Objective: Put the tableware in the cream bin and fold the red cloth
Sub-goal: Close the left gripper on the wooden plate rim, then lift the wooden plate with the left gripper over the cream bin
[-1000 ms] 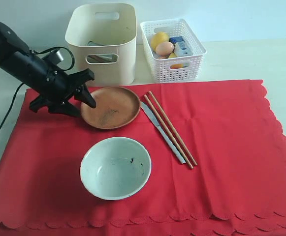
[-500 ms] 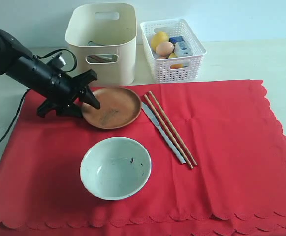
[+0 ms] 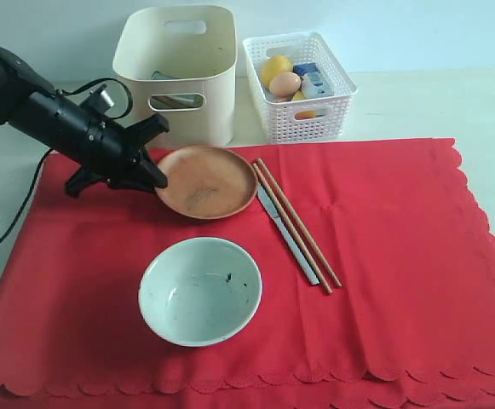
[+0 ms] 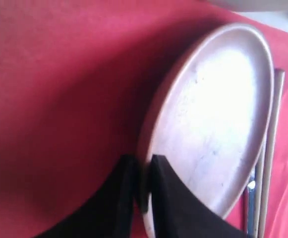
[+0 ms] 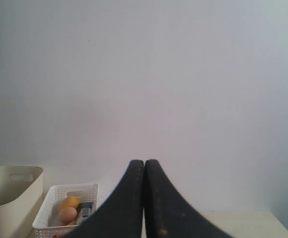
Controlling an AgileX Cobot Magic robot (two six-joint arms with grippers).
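Across the tabletop, the red cloth point(image 3: 383, 256) lies spread flat, with its scalloped edge toward the camera. Behind it on the bare table stands the cream bin point(image 3: 217, 94), and just beside that is a white lattice basket point(image 3: 302, 123) holding a few small items. On the cloth, nearest the camera, sits the pale bowl point(image 3: 200, 290), upright and apart from everything else. Farther back lies the round brown plate point(image 3: 206, 181), in front of the bin, with its right rim up against the far ends of the wooden chopsticks point(image 3: 308, 247). The chopsticks lie side by side on a diagonal, with the metal knife point(image 3: 273, 213) along their left side. The left gripper point(image 4: 143, 161) is clamped onto the plate's left rim, one finger on each side. The right gripper point(image 5: 144, 163) hangs in the air facing a plain wall, with its fingers pressed together and nothing between them.
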